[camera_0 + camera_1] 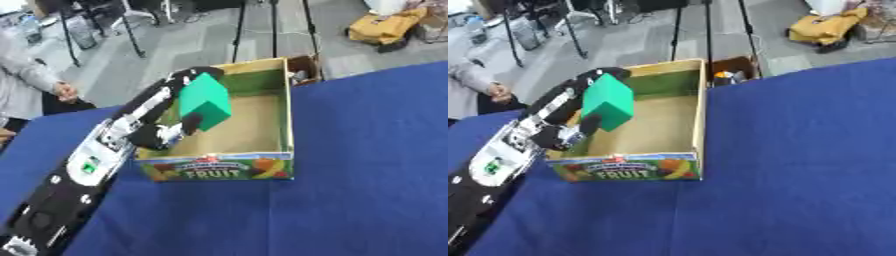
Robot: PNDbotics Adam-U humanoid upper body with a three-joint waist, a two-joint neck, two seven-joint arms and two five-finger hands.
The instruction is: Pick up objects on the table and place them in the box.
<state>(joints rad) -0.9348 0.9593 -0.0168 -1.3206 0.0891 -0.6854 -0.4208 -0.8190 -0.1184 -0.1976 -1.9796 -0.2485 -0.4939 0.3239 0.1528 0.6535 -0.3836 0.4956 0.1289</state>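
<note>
Gripping green block (206, 101), left robot hand (171, 127) over box (287, 112)

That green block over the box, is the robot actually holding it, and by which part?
Yes. The left hand grips the green block by its sides, fingers over the top, thumb at its lower edge, above the box.

Only readable text: "FRUIT" in big white letters on the front panel of the cardboard box (229, 171), among printed fruit pictures. There's a smaller line of print above that word, too blurred to read. Green mark on the white part of the robot's left arm (90, 166), can't make out what it says.
</note>
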